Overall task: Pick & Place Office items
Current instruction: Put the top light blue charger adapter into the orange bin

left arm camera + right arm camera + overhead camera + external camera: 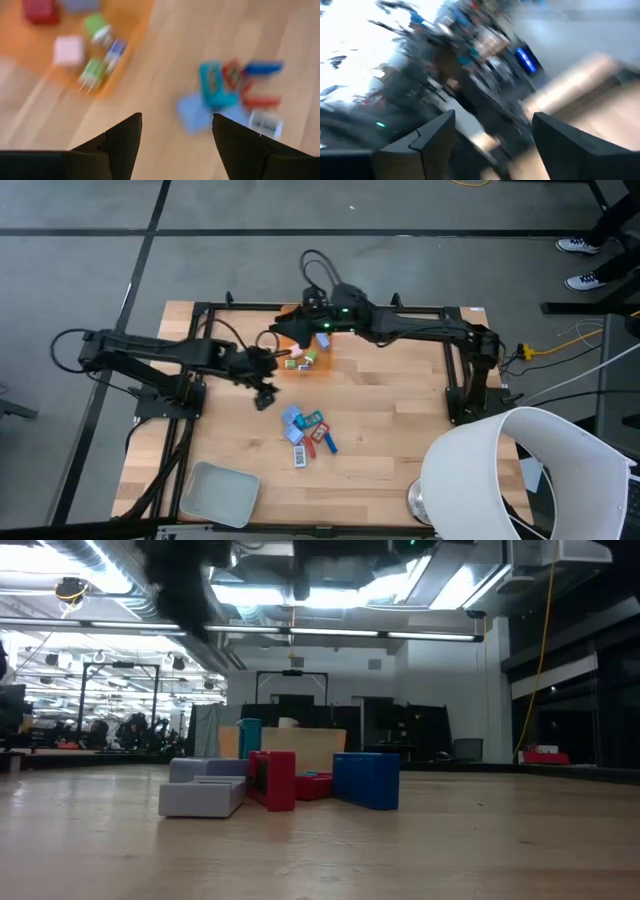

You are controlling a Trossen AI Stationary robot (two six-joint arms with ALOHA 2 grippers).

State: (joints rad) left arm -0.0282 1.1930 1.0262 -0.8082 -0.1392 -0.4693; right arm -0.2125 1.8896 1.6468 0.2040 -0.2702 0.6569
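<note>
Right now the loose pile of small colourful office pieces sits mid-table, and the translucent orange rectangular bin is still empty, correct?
Not empty. The high view shows the translucent orange rectangular bin already holding several pieces, which the left wrist view confirms. The loose pile of small colourful office pieces does sit mid-table.

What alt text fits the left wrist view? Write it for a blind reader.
The left gripper, fingers open and empty, hangs over the wooden table, between an orange bin holding several small office items and a loose cluster of blue, teal and red pieces.
</note>
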